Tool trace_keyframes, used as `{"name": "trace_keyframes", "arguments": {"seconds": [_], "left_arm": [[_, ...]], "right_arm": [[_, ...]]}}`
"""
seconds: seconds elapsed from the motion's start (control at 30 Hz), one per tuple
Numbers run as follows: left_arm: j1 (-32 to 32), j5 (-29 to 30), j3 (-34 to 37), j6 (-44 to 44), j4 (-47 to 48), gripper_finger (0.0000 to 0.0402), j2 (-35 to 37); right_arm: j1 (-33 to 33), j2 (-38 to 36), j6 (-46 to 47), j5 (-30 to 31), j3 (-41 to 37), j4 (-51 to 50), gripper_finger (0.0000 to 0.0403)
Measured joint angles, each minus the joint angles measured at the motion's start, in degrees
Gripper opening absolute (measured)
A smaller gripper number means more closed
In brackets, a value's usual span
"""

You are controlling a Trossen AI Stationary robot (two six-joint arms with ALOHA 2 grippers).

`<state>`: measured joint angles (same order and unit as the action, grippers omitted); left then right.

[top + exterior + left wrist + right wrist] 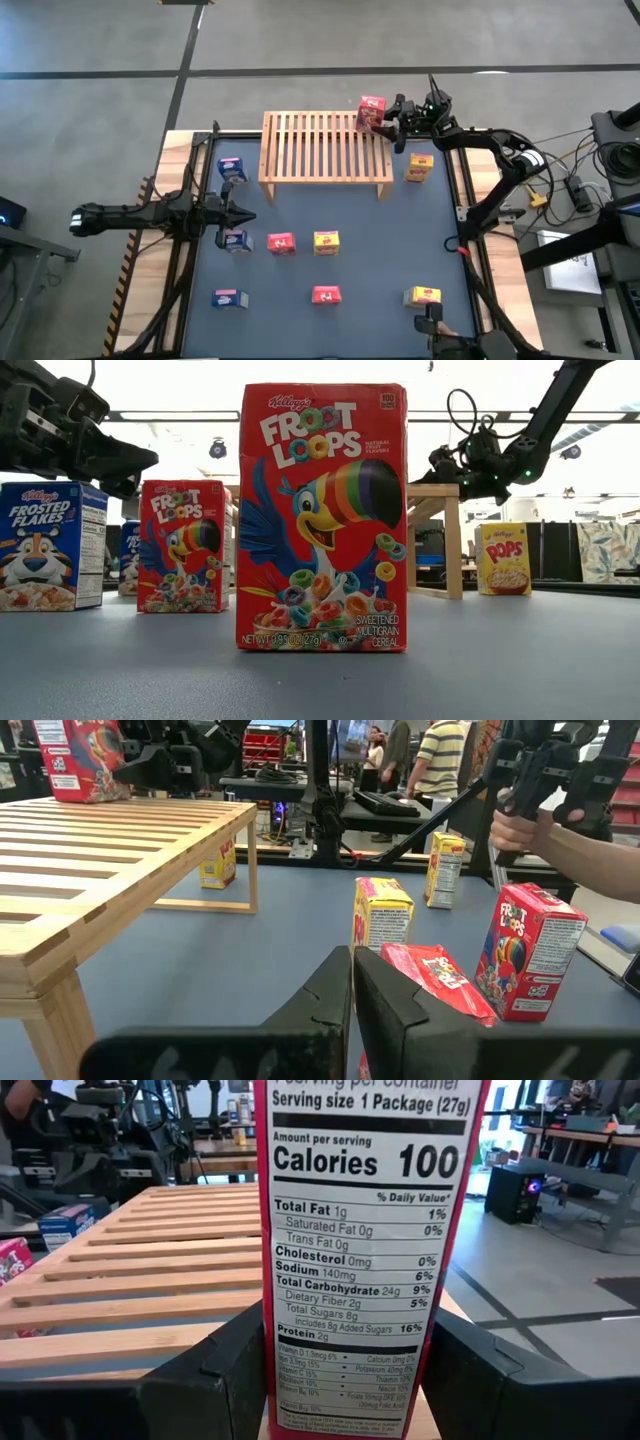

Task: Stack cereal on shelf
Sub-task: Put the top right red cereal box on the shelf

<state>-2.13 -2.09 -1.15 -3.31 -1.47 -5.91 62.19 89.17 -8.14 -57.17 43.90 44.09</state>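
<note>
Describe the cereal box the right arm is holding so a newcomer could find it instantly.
Find the light wooden slatted rack at the table's far side. At its far right corner, the right tool grips a small red cardboard cereal box. It is the only box up at the rack's top; every other box sits on the table.

Two dark jointed arms, black cables looping along right arm (500, 175), green light near its wrist.

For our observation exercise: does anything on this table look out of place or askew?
The red box in the right gripper sits at the far right corner of the shelf, seemingly overhanging its edge.
</note>
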Motion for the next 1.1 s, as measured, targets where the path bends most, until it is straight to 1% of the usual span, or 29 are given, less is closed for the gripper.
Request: {"name": "trace_keyframes", "arguments": {"seconds": [0.3, 0.53, 0.63, 0.73, 0.97, 1.1], "left_arm": [[0.0, 0.0, 0.0, 0.0, 0.0, 0.0000, 0.0], [0.0, 0.0, 0.0, 0.0, 0.0, 0.0000, 0.0], [0.0, 0.0, 0.0, 0.0, 0.0, 0.0000, 0.0], [0.0, 0.0, 0.0, 0.0, 0.0, 0.0000, 0.0], [0.0, 0.0, 0.0, 0.0, 0.0, 0.0000, 0.0], [0.0, 0.0, 0.0, 0.0, 0.0, 0.0000, 0.0]], "right_arm": [[0.0, 0.1, 0.2, 0.4, 2.0, -1.6, 0.0203], [0.0, 0.1, -3.0, 0.3, 4.9, -9.9, 0.0203], [0.0, 0.1, -3.7, 0.2, 5.2, -11.3, 0.0206], [0.0, 0.1, -3.4, 0.2, 5.4, -11.5, 0.0220], [0.0, 0.0, -3.1, 0.5, 5.6, -11.3, 0.0268], [0.3, -0.7, -3.1, 1.0, 5.6, -12.3, 0.0285]]}}
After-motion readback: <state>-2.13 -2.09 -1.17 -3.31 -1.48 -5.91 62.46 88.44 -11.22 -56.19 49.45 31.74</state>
